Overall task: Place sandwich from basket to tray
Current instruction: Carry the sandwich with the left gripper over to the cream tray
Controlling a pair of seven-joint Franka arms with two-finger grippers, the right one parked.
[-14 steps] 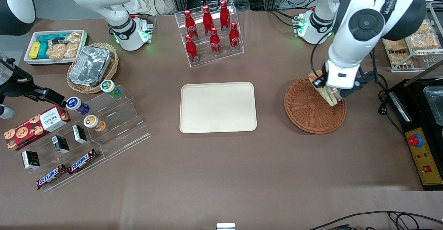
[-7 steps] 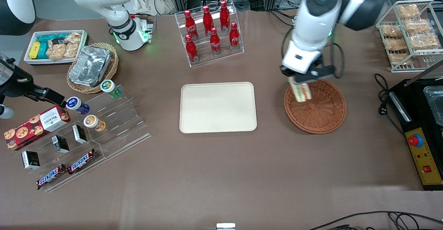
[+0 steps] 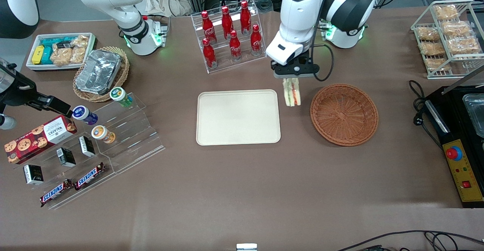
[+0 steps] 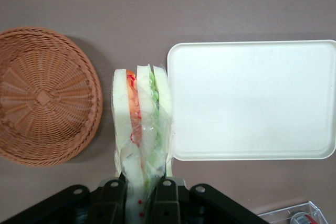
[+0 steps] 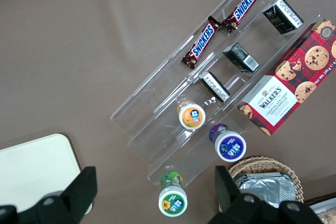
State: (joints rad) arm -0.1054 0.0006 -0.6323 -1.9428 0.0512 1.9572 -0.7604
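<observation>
Claw [image 3: 292,78] clamped on the triangular pale-bread sandwich [image 4: 142,124], hanging above the tabletop [image 3: 242,190] between round reddish-brown wicker basket [image 3: 344,114] and cream rectangular tray [image 3: 238,117].

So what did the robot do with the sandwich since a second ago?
The end effector, shut on the sandwich, carried it out of the basket toward the tray. A second ago it hung over the basket's rim toward the working arm's end; now it hangs above the table between basket and tray, close to the tray's edge. The basket is empty now. Basket, tray and cola bottles stayed put.
</observation>
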